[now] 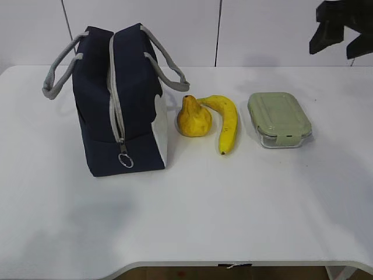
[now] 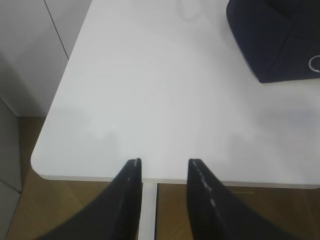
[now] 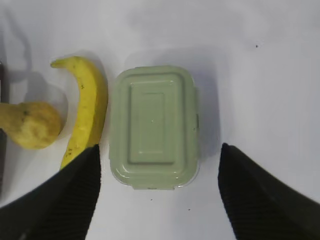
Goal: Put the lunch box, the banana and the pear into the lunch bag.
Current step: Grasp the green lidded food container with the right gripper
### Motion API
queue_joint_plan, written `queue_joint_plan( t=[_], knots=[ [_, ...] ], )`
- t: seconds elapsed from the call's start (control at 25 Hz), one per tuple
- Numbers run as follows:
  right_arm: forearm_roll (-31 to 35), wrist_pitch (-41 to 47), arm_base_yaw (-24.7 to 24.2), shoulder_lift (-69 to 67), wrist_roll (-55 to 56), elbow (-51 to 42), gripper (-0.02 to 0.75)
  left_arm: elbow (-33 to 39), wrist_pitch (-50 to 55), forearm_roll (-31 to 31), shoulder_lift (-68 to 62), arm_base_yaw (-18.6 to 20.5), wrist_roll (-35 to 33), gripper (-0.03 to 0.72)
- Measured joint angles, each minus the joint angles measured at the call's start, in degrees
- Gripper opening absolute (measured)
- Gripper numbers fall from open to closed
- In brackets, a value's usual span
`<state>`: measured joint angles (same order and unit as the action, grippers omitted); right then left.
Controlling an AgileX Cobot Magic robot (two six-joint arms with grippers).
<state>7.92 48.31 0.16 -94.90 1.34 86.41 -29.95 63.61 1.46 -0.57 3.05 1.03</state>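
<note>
The navy lunch bag (image 1: 119, 102) stands at the left of the white table (image 1: 233, 204), its grey zipper open with the ring pull low at the front. The yellow pear (image 1: 193, 118), the banana (image 1: 226, 121) and the green-lidded lunch box (image 1: 278, 119) lie in a row to its right. My right gripper (image 3: 159, 152) is open high above the lunch box (image 3: 152, 125), with the banana (image 3: 87, 115) and pear (image 3: 31, 125) to the left. My left gripper (image 2: 164, 162) is open and empty over the table's front left corner; a bag corner (image 2: 275, 35) shows at the upper right.
The table's front edge and rounded corner (image 2: 40, 167) lie just under the left gripper, with wooden floor below. A white panelled wall stands behind the table. The right arm (image 1: 344, 26) hangs dark at the upper right.
</note>
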Motion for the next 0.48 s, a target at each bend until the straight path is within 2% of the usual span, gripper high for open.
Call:
queue_joint_plan(
  t=[0.2,0.48],
  knots=[
    [6.5,3.6,-0.6,-5.3,-5.6,4.3,0.577,0.0,0.0,0.0,0.0,0.0,0.0,0.237],
    [20.6,6.4,-6.5,-11.2,-18.6,4.7,0.577,0.0,0.0,0.0,0.0,0.0,0.0,0.237]
  ],
)
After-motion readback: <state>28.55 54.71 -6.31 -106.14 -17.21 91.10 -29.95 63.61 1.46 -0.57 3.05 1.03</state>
